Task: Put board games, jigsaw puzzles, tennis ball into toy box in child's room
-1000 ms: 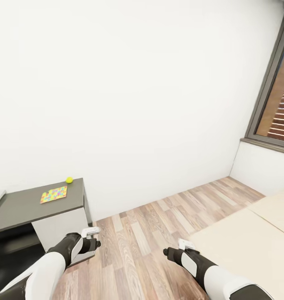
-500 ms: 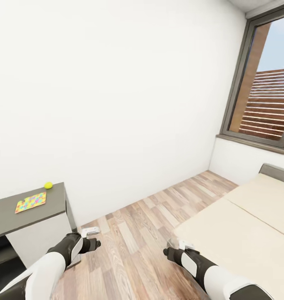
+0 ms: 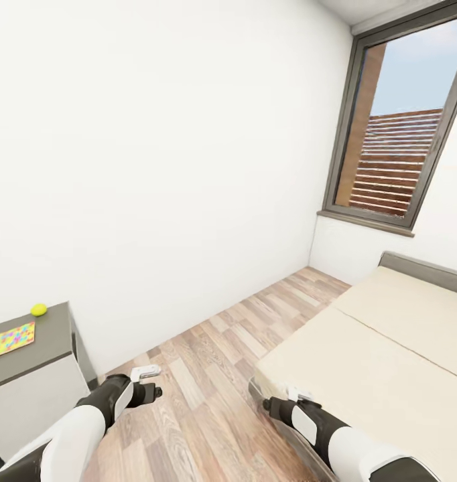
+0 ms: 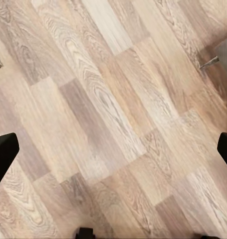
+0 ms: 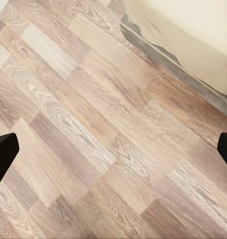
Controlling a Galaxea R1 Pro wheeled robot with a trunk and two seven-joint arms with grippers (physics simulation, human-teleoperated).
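One jigsaw puzzle (image 3: 9,339), a multicolour square, lies on the dark grey section of the table (image 3: 47,348) at the far left of the head view. The yellow-green tennis ball (image 3: 39,309) rests just behind it. The beige bed (image 3: 382,348) stretches along the right, and the part I see is bare. The board games and the toy box are out of view. My left gripper (image 3: 153,391) (image 4: 113,152) hangs open over the wood floor, beside the table's end. My right gripper (image 3: 269,404) (image 5: 113,152) is open too, above the floor at the bed's near corner (image 5: 193,45).
A white wall (image 3: 161,167) runs behind the table. A tall grey-framed window (image 3: 403,134) stands above the bed's grey headboard (image 3: 423,268). Wood-plank floor (image 3: 228,361) lies between table and bed.
The camera has turned right: the table with puzzle and ball has slid to the left edge, while the bed and window have come further into view. Both arms hold the same pose.
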